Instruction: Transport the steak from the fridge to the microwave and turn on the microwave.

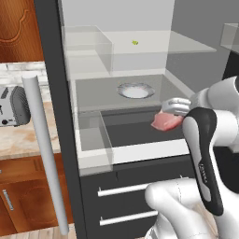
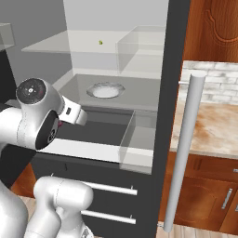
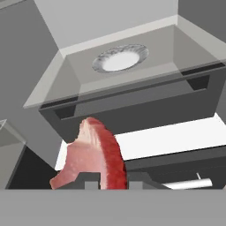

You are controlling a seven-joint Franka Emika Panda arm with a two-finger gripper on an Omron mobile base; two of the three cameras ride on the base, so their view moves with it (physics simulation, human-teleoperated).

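While the fridge (image 1: pixel 65 116) is standing wide open, the gripper (image 3: pixel 110 178) is pinching the steak (image 1: pixel 165 122) between its two dark fingertips (image 3: pixel 90 180), jaws squeezed nearly together on the meat. In the hand view the slab is sticking up on edge from between the tips, deep red along one side and paler pink on the other. From the left base view the steak is hanging in the air just in front of the dark drawer opening, below the glass shelf (image 1: pixel 98 93), not touching the shelf or the white ledge (image 1: pixel 140 150) under it.

A round white plate (image 1: pixel 135 90) is sitting on that glass shelf, well behind and above the meat, and it's looking bare. There's a tiny green speck (image 1: pixel 135 42) lying on the upper shelf too, too small to say what it is. The clear bin (image 2: pixel 139 142) is sitting at the door side of the fridge, apart from the steak.

The long silver bar handle (image 1: pixel 44 154) is running down the door edge, and two silver pulls (image 1: pixel 123 189) are showing on the lower drawers. Off to the side a toaster (image 1: pixel 14 106) is sitting on the marbled counter (image 1: pixel 23 140) with wooden cabinets around it. In the right base view the arm's big white joint is blocking the steak.
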